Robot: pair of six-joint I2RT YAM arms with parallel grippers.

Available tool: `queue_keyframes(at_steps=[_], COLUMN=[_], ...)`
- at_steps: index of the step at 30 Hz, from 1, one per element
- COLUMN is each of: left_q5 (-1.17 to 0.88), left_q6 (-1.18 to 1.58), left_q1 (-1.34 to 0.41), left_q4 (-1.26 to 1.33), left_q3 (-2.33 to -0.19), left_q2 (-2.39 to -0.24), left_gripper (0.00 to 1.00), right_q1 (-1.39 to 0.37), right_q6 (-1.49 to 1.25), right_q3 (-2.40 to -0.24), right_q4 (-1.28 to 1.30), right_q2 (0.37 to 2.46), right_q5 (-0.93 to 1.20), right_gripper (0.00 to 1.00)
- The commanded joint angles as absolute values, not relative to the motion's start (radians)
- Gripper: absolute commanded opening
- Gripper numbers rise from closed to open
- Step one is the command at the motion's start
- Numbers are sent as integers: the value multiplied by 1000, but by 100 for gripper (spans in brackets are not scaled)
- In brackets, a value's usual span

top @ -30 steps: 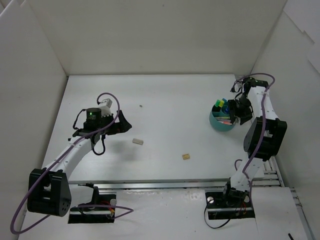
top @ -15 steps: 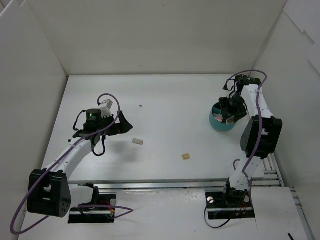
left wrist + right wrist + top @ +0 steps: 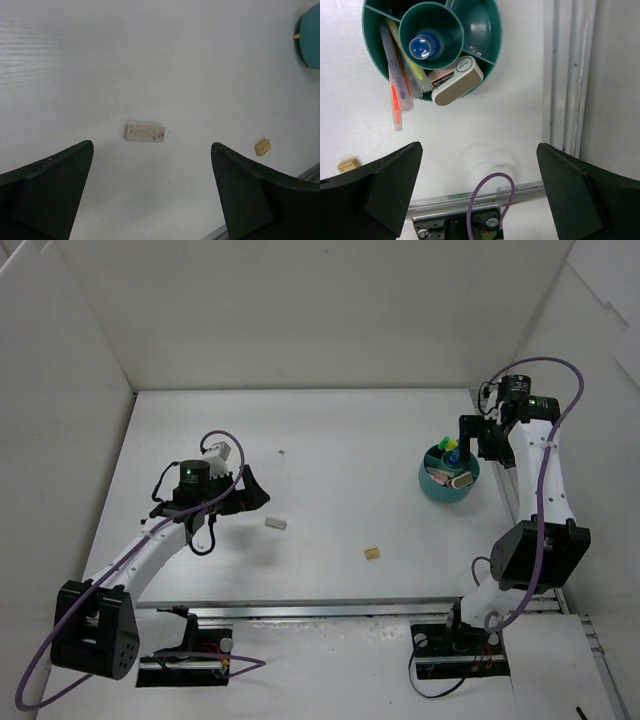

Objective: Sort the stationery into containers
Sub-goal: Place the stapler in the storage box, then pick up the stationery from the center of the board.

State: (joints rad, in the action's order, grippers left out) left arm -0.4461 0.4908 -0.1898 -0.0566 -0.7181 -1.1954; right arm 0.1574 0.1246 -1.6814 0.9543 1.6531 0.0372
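Left wrist view shows the left pincer [image 3: 151, 148] spread wide near the beige stick [image 3: 144, 132], which lies flat on the bench [image 3: 75, 50] well left of the teal tub [image 3: 432, 490] (the tan cube [image 3: 262, 147] lies between them), probably ready to straddle it. The right pincer [image 3: 479, 149], also spread and empty, hangs just beside the tub.

No text, label, brand, number or sign can be read in any view. The pens [image 3: 395, 95] and the eraser [image 3: 457, 87] in the teal tub [image 3: 492, 30] carry no legible print. The beige stick [image 3: 144, 133] and tan cube [image 3: 262, 147] on the surface [image 3: 150, 50] show only specks.
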Motion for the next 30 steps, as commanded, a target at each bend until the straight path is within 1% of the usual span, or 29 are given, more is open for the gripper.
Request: queue_keyframes(at_steps=[1,3,5,6,7,9,10,11,13,17,19,23,27,30], left_q5=[-382,-358,-338,-319,-305,-264,-232,-157,-98,-78,-83,-40,-52,-48], left_q6=[535,573,600,612,621,641,644,644,634,575,560,560,569,577], left_q1=[-222,-247,-274,-285,-285,-324,-340,-380,-414,-448,-459,-483,-492,-492], left_q4=[-90,-115,-127,-132,-133,-146,-161,-176,-213,-201,-204,-247,-235,-222], left_q3=[-779,-790,-795,-796,-798,-811,-821,-843,-870,-900,-907,-937,-916,-897], left_q2=[-1218,-1258,-1287,-1311,-1324,-1354,-1364,-1380,-1400,-1448,-1466,-1520,-1493,-1453], left_gripper=[100,100,100,99,99,100,100,100,100,99,99,99,100,100], right_q1=[160,146,95,69,5,-76,-147,-184,-271,-370,-400,-443,-524,-624], right_q6=[60,64,96,109,118,106,100,62,13,-134,-201,-229,-271,-330], right_q3=[-1691,-1657,-1622,-1571,-1550,-1523,-1517,-1505,-1487,-1378,-1324,-1136,-1000,-928], right_q4=[905,864,793,760,723,710,709,709,709,698,666,595,511,422], right_q2=[1568,1502,1431,1408,1388,1393,1414,1422,1459,1482,1471,1424,1405,1446], right_q5=[-37,-8,50,57,60,14,-62,-111,-191,-222,-197,-98,23,43], right_gripper=[98,98,98,98,98,98,98,98,98,98,98,98,98,98])
